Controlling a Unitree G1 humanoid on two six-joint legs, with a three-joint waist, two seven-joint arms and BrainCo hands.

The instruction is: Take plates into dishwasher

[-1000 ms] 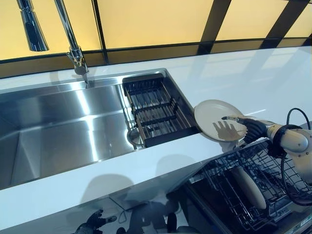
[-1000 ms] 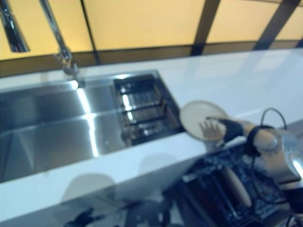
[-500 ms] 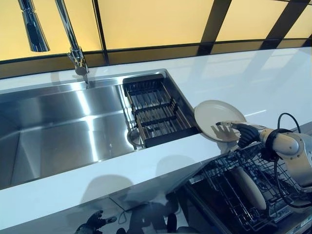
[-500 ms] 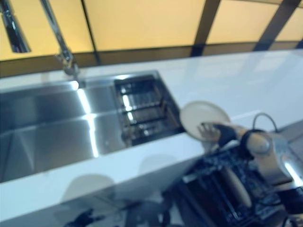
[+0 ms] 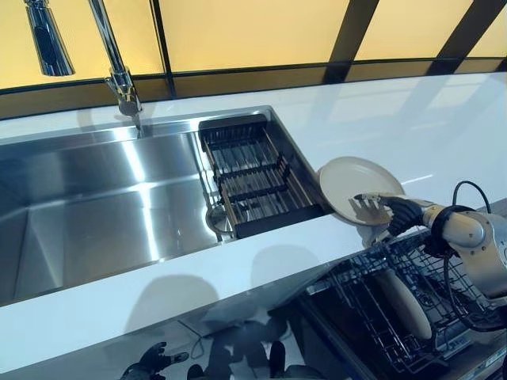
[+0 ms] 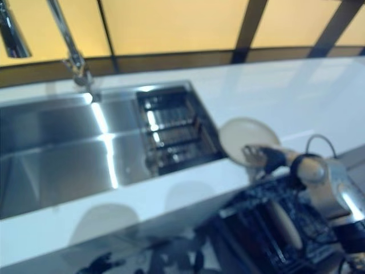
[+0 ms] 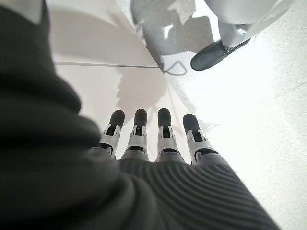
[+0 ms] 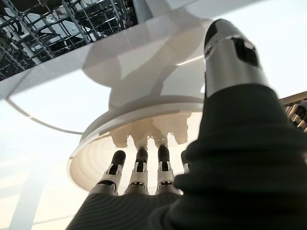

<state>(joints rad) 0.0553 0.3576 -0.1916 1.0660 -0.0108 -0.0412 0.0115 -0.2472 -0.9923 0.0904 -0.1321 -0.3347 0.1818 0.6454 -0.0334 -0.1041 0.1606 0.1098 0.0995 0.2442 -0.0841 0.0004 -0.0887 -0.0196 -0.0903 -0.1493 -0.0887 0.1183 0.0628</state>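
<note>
- One white surface [image 5: 198,277] runs in front of the sink [image 5: 95,206], with the dish drainer [image 5: 257,178] set in the sink's right end; nothing there has shifted.
- Dishwasher rack [image 5: 396,309] is pulled out below the surface edge, one plate-like item already standing in it.
- Cream plate [image 5: 358,188] lies flat at the surface edge just right of the drainer, in about the same spot as a second ago, not lifted yet.
- Right hand [image 5: 388,210] has come down slightly over the plate: fingers straight above it, thumb [image 8: 230,48] apart; contact probably none, view too tight to be sure.
- Left hand [image 7: 153,139] hangs low, fingers straight, empty.
</note>
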